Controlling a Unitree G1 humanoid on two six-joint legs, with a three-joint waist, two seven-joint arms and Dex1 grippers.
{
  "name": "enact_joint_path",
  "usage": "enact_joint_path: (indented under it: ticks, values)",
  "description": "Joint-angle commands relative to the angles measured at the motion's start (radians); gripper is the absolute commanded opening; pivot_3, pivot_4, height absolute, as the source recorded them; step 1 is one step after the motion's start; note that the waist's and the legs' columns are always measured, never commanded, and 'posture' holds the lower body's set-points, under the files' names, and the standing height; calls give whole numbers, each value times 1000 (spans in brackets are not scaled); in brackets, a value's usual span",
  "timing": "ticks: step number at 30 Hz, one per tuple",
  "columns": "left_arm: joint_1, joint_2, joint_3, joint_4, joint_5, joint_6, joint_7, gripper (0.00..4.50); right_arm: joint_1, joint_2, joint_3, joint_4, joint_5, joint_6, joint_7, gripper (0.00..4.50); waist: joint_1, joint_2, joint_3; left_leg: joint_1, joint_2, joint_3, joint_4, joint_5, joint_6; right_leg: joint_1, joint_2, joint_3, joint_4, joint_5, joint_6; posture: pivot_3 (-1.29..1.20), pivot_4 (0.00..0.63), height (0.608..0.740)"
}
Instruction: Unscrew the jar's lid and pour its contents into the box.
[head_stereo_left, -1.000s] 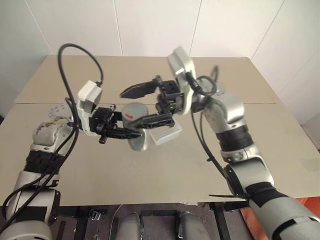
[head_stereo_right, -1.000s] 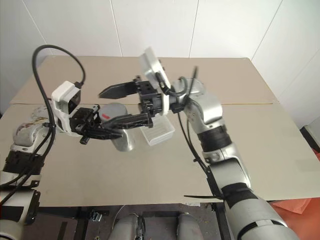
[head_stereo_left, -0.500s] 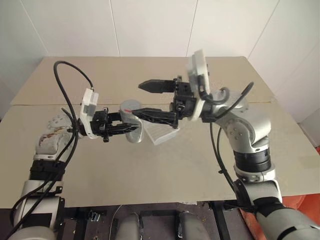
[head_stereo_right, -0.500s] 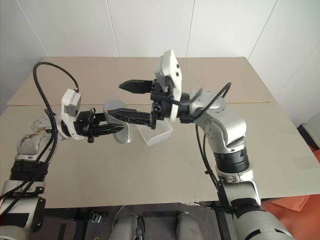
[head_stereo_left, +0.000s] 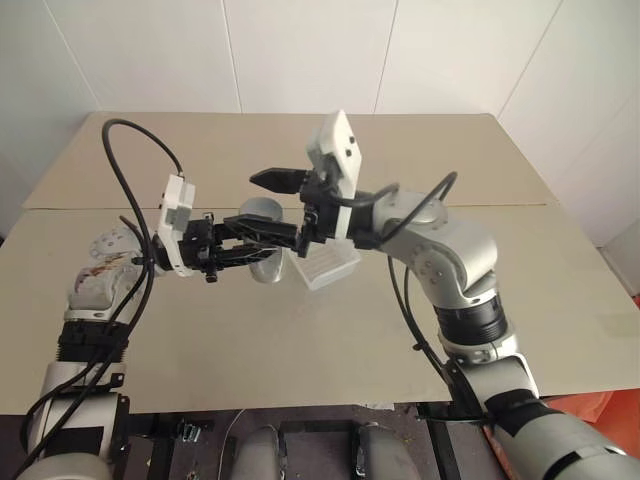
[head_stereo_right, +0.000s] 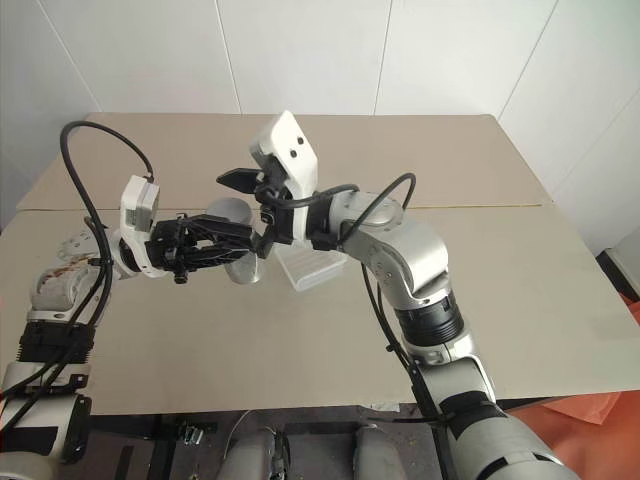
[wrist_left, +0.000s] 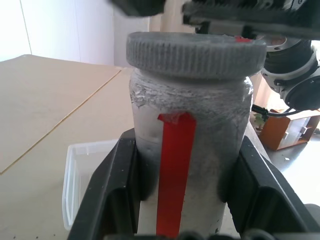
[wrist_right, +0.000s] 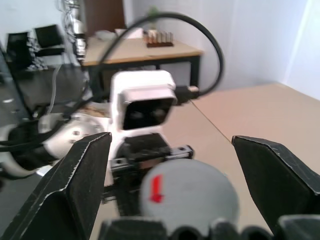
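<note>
Notably, no brand or legible writing appears; the jar (wrist_left: 187, 150) carries only a red tape strip running along its side, and the lid (wrist_left: 195, 54) a small red mark on top. Left gripper (head_stereo_left: 262, 250) clamps the jar's body above the table (head_stereo_left: 300, 330) mid-area, lid still seated, the jar's long axis upright in the left wrist view. Right gripper (head_stereo_left: 268, 202) stands wide open about the lid, touching nothing visible. Box (head_stereo_left: 325, 265) sits on the table just beside the jar

A beige table (head_stereo_left: 300, 340) (seamed) before white walls (head_stereo_left: 300, 50).
</note>
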Motion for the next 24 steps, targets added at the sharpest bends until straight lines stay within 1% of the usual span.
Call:
enact_joint_path:
  ticks: [1, 7, 12, 24]
  values:
    - [2, 7, 31, -42, -12, -1, -9, 1889, -32, 7, 15, 12, -41, -17, -24, 4500, 1, 0, 0, 0, 0, 0, 0, 0, 0, 0, 0, 0, 0, 0, 0, 0, 150, 740]
    - [1, 16, 37, -44, -10, 1, -9, 1889, -24, -4, 11, 23, -63, -12, -22, 4500, 0, 0, 0, 0, 0, 0, 0, 0, 0, 0, 0, 0, 0, 0, 0, 0, 150, 740]
    - [3, 26, 42, -46, -14, 6, -15, 1889, -10, -32, -17, 16, -60, -16, -17, 4500, 0, 0, 0, 0, 0, 0, 0, 0, 0, 0, 0, 0, 0, 0, 0, 0, 150, 740]
    - [14, 51, 64, -64, -23, 9, -16, 1889, 56, -193, -114, -44, -9, 28, -19, 4500, 1, 0, 0, -1, 0, -1, 0, 0, 0, 0, 0, -1, -1, 0, 0, 0, 150, 740]
